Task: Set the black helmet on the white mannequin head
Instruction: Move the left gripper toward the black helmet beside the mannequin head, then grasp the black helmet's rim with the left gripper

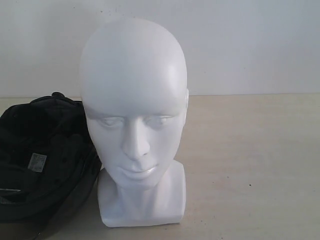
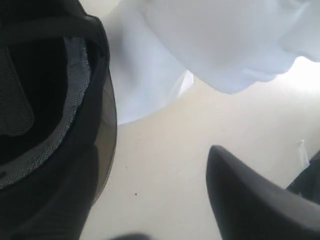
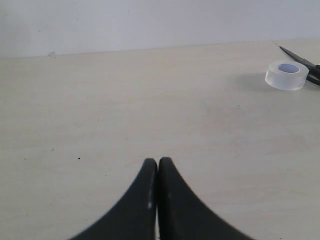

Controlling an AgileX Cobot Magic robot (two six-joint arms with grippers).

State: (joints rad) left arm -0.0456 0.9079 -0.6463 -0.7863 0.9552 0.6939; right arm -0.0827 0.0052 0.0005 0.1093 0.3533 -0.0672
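The white mannequin head (image 1: 134,100) stands upright on its blocky base in the middle of the table, face toward the exterior camera. The black helmet (image 1: 40,160) lies just to its left, opening up, with the padded lining and a small label showing, and it touches the base. In the left wrist view the helmet (image 2: 45,100) and its smoky visor (image 2: 106,135) sit beside the head's chin and neck (image 2: 150,75). My left gripper (image 2: 150,150) is open right next to the visor rim, with only bare table between its fingers. My right gripper (image 3: 158,161) is shut and empty over bare table. Neither gripper shows in the exterior view.
A clear tape roll (image 3: 286,75) and black scissors (image 3: 305,62) lie far off in the right wrist view. A white wall (image 1: 250,45) backs the beige table (image 1: 250,165).
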